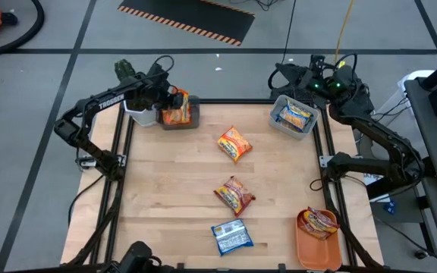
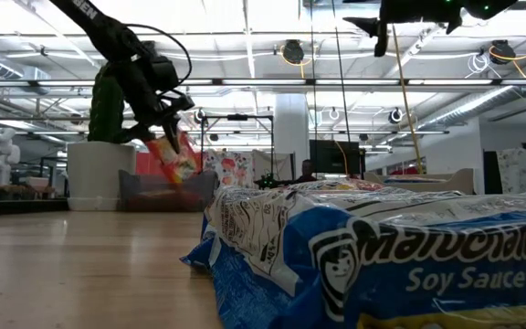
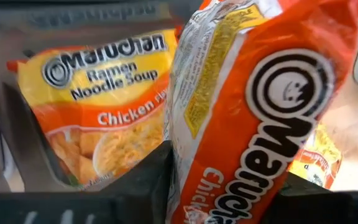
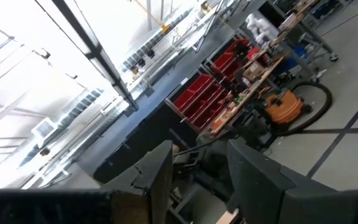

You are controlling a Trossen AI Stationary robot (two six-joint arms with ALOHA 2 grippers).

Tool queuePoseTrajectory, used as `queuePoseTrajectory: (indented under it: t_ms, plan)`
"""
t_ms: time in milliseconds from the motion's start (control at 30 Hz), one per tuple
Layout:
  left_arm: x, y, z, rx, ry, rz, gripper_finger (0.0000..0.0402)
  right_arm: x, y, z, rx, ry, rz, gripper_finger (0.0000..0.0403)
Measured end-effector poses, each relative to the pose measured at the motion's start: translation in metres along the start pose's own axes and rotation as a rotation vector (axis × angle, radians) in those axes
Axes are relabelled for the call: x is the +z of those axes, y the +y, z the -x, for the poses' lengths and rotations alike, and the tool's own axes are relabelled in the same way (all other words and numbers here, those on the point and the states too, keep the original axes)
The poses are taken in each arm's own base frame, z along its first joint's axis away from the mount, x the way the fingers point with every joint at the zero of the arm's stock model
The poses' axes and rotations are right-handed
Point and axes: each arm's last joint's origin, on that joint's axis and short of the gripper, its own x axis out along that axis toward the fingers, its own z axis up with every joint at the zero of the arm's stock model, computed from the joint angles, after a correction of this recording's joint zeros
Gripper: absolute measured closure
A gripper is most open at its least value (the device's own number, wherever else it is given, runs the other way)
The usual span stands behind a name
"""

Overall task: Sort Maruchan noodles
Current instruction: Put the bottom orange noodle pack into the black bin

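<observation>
My left gripper (image 1: 169,100) stands at the table's far left, letting go of an orange noodle packet (image 3: 253,118) over the grey bin (image 1: 192,121). Another orange packet (image 3: 98,118) lies flat inside that bin. On the bare table lie an orange packet (image 1: 234,144), a dark red-brown one (image 1: 235,195) and a blue-white one (image 1: 231,236). Blue-white packets (image 1: 294,117) lie in the clear bin (image 1: 279,127) at the far right. My right gripper (image 4: 197,177) hovers high above that bin, open, with nothing between its fingers. My left gripper is letting one end of the orange packet (image 3: 229,193) go from between its two fingers (image 3: 142,186). It comes slanting down from above. The packet hangs tilted below the gripper (image 2: 167,114), clear of the table, its lower end (image 2: 185,174) at about the height of the grey bin's rim.
An orange tray (image 1: 309,254) at the near right corner holds a red-brown packet (image 1: 321,222). A white container (image 1: 139,115) stands left of the grey bin. The blue-white packet (image 2: 382,265) fills the low view's foreground. A black frame (image 1: 332,152) edges the table.
</observation>
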Motion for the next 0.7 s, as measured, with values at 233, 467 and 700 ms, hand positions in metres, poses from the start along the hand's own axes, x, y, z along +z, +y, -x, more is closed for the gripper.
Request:
queuePoseTrajectory:
  t_ms: [233,467,700]
  plan:
    - [-0.006,-0.003,-0.004,0.010,0.013,-0.014,0.0190,-0.011,0.008,-0.005,0.042,0.045,-0.019,0.0257]
    - [-0.009,0.004,-0.002,0.054,0.053,-0.064,0.0181,-0.023,0.017,-0.010,0.085,0.093,-0.064,0.0257]
    - [-0.021,0.005,0.019,0.120,0.064,-0.150,0.0179,-0.036,0.026,-0.015,0.091,0.117,-0.080,0.0257]
